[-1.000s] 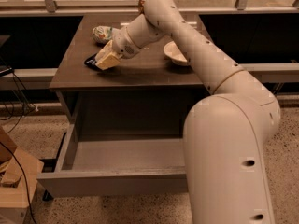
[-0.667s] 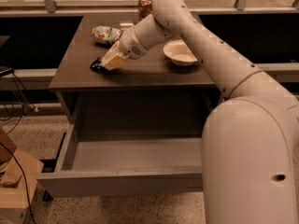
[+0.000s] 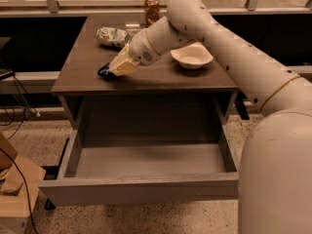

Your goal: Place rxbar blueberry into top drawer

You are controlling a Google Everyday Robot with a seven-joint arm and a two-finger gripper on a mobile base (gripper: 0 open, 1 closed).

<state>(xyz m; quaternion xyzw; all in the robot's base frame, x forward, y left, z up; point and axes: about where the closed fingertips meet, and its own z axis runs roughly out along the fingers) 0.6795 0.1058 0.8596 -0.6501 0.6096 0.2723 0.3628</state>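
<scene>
Your gripper, upper left, has moved a little to the right, pinched shut on the rxbar blueberry; transfer into the open top drawer remains outstanding.

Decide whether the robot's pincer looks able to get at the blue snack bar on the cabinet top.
Probably yes: the pincer sits right at the rxbar blueberry near the cabinet top's front edge; nothing stands between them, and the bowl lies apart.
</scene>
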